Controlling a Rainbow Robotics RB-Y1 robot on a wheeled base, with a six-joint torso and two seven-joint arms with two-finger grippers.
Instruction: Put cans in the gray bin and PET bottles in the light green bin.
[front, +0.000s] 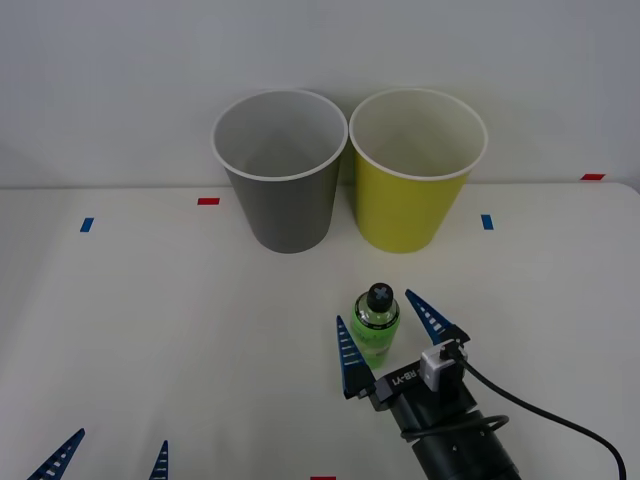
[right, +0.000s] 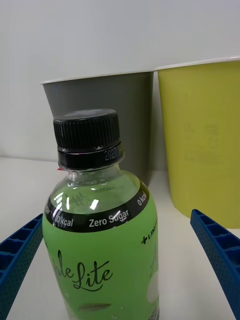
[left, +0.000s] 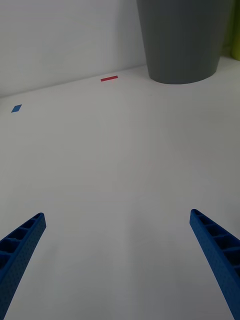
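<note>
Right gripper (front: 393, 343) lower centre, jaws wide open around upright bottle (front: 377, 322), not touching, left gripper (front: 108, 457) open lower left, gray bin (front: 280, 170) and green bin (front: 415, 170) side by side, upper centre

- Your right gripper (front: 392, 340) reaches forward low at near centre-right, its blue fingers (front: 347, 357) spread wide apart.
- Your left gripper (front: 110, 455) sits at the near left edge, fingers (left: 22, 240) likewise spread.

Gray bin (front: 281, 190) showing white rim; light green bin (front: 412, 195) glowing lime. PET bottle (front: 377, 322) wearing black cap, bright green label (black band, white lettering). Ribbed blue fingers (front: 348, 357); white table (front: 150, 330).
</note>
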